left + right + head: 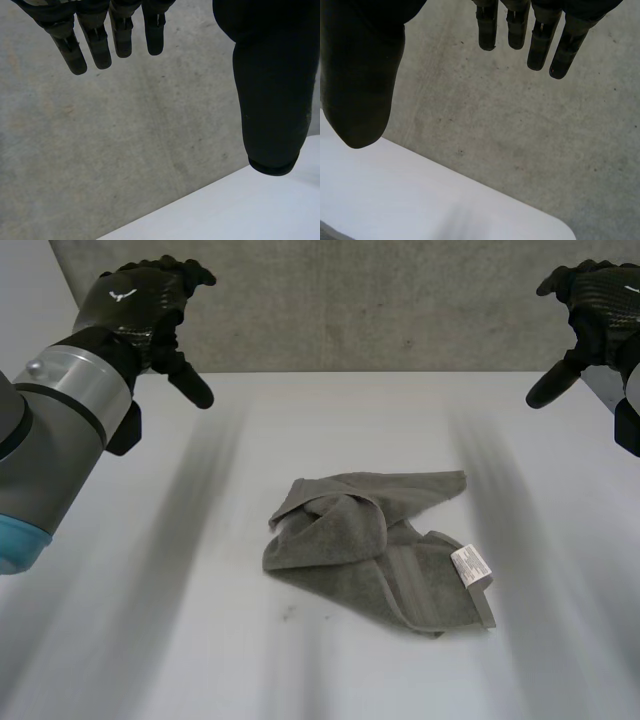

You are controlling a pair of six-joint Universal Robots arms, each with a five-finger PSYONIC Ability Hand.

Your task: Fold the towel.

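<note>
Ok so starting on the left: the left arm comes in with its grey joint and light-blue cap. The left robot hand is held up over the far left part of the white surface, with the grey floor beyond. It's open. In the left wrist view the fingers hang down straight, side by side, and the thumb sits well apart from them, with the floor and a slice of the surface behind.

In the middle of the surface, a bit toward the right, is the towel. It's grey and lying in a rumpled heap rather than flat. The left part is bunched up with a fold rolled over on top. One corner pokes out toward the far right, and the near right end lies flatter with a woven band running along it. A small white label sits on that near right end, right at the edge. The whole thing rests on the surface, roughly between the two hands and well apart from both.

Over on the right, the right robot hand pretty much mirrors the other one, up over the far right edge of the surface with its thumb pointing down and inward. This one's open too. The right wrist view shows its fingers straight and its thumb spread away from them, with the floor and a corner of the surface behind.
</note>
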